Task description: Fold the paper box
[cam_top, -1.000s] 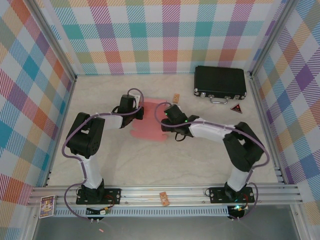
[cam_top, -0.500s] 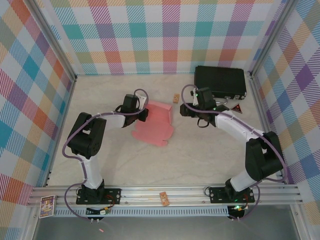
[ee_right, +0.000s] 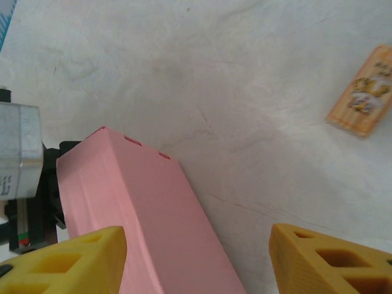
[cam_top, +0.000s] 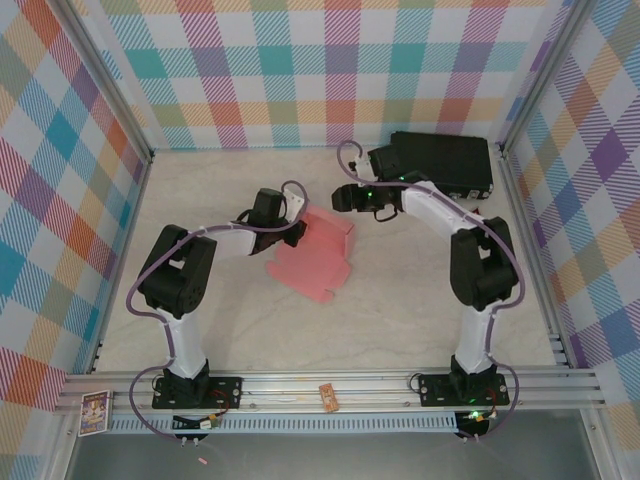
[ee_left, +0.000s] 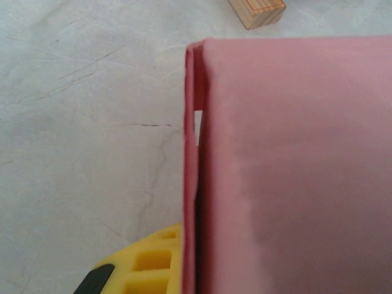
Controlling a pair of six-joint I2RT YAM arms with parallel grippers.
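Right gripper (cam_top: 345, 197) backs off toward the table's (cam_top: 200, 320) far edge, hanging open; left gripper (cam_top: 294, 231) keeps pinching the half-folded paper box (cam_top: 312, 265).

A: The top view?
B: High over the near edge, looking down on the whole counter (cam_top: 400, 320).
A: The wrist views?
B: Close, facing down; all three share the paper box (cam_top: 312, 255).

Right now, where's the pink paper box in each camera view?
Top external: paper box near the picture's centre.
Left wrist: paper box fills the right half.
Right wrist: paper box at lower left.
Shared landmark: tan wooden block at left wrist's top edge, at right wrist's right edge.
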